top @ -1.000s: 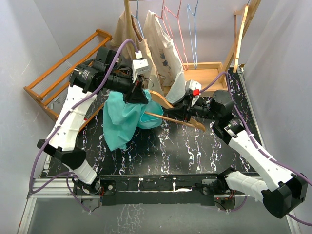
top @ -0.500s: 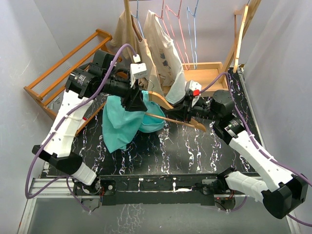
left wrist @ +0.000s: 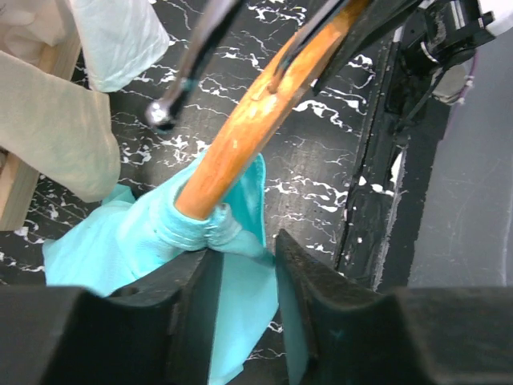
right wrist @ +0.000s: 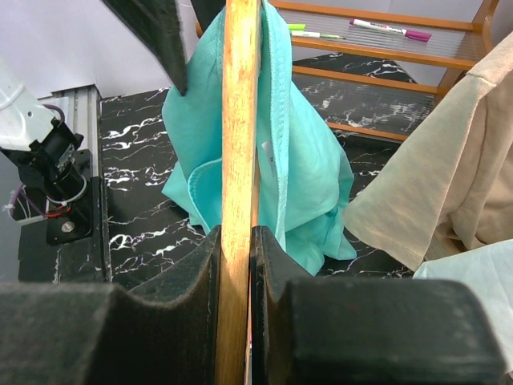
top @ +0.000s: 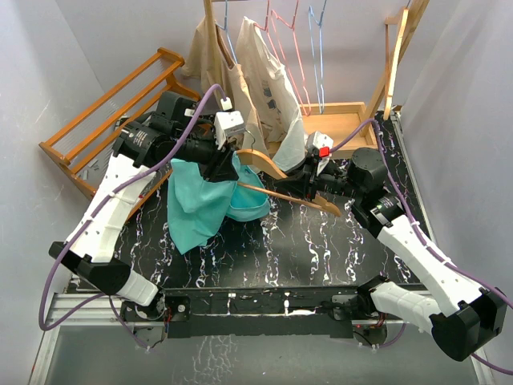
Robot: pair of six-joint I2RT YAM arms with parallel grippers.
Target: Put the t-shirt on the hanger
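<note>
Where the t-shirt (top: 196, 204) hangs: centre-left of the top view, lifted off the bench (top: 313, 241), its lower folds drooping towards the dark marbled surface.
Hanger (top: 280, 195): light wood, held in the air across the middle of the top view, slanting from upper left down to lower right.
Shirt on hanger: in the left wrist view, teal cloth (left wrist: 120, 241) is bunched round the lower end of one wooden arm (left wrist: 256, 120); the rest of the hanger is bare.
Metal hook (left wrist: 164, 108): upper left of the left wrist view, just beside the wood.
Left end effector (top: 224, 168): partly open around teal cloth, which fills the gap between its fingers (left wrist: 309, 309) just below the hanger's tip.
Right end effector (top: 309, 186): clamped on the hanger; in the right wrist view the wooden bar (right wrist: 239, 160) runs straight up between both pads, with the t-shirt (right wrist: 304, 160) draped behind it.
Beige shirts (top: 268, 80): hanging at the top centre, behind both arms.
Wooden rack (top: 104, 120): upper left, leaning beside the bench.
</note>
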